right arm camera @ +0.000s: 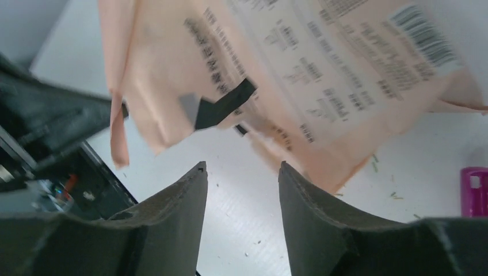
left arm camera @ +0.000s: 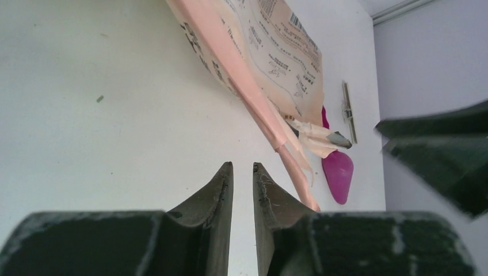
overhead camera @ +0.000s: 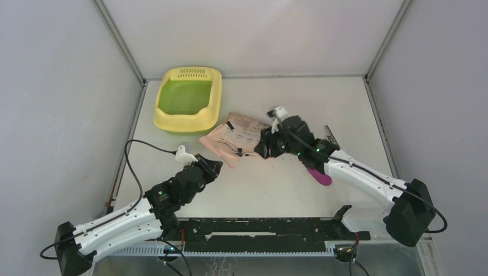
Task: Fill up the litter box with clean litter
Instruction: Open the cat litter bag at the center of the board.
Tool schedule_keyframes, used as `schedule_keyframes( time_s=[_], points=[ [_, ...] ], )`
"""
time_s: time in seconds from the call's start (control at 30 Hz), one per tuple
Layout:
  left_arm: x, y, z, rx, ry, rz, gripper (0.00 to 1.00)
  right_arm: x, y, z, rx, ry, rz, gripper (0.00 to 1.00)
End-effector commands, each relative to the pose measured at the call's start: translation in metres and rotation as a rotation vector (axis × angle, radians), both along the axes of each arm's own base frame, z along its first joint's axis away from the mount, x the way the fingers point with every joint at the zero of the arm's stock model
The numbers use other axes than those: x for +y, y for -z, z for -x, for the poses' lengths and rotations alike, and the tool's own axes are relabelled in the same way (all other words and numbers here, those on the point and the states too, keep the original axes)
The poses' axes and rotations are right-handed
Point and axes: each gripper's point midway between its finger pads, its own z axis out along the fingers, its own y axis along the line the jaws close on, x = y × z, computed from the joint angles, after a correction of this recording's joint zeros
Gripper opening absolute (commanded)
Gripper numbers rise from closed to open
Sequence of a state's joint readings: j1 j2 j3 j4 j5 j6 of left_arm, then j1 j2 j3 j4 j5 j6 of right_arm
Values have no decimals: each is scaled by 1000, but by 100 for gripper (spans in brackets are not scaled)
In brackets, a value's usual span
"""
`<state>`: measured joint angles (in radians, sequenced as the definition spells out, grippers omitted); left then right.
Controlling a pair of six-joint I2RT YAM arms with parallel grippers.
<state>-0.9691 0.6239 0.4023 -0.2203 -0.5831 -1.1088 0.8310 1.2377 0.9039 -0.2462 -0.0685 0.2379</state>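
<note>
The pale yellow litter box (overhead camera: 216,95) sits at the back left, its green floor bare and its slotted grille at the far end. No mass of clean litter shows; only stray specks lie on the table in the right wrist view. A peach printed bag (overhead camera: 236,135) (left arm camera: 276,57) (right arm camera: 288,69) lies flat in front of the box. My left gripper (overhead camera: 217,167) (left arm camera: 243,167) hovers just short of the bag's near corner, open by a narrow gap with nothing in it. My right gripper (overhead camera: 258,150) (right arm camera: 241,165) stands open at the bag's right edge, holding nothing.
A magenta scoop (overhead camera: 319,175) (left arm camera: 338,172) (right arm camera: 475,190) lies on the table under the right arm. A thin metal clip (overhead camera: 331,133) (left arm camera: 348,112) lies beyond it. Pieces of black tape are stuck on the bag. Walls close in the table on three sides.
</note>
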Motion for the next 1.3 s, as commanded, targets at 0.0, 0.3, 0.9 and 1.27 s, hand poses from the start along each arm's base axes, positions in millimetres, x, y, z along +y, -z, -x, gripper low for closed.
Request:
schedule_keyframes(
  time_s=[0.0,0.3,0.9,1.27],
  points=[
    [0,0,1,7,-15,-4,23,-2,-27,-6,265,83,-247,62],
    [2,-24,15,0,10,12,24,-12,2,-29,99,160,81,62],
    [4,-30,17,-6,16,3,24,-35,7,-60,-61,10,199,46],
    [2,-29,17,-3,22,0,24,-14,12,-44,-78,-130,174,47]
  ],
)
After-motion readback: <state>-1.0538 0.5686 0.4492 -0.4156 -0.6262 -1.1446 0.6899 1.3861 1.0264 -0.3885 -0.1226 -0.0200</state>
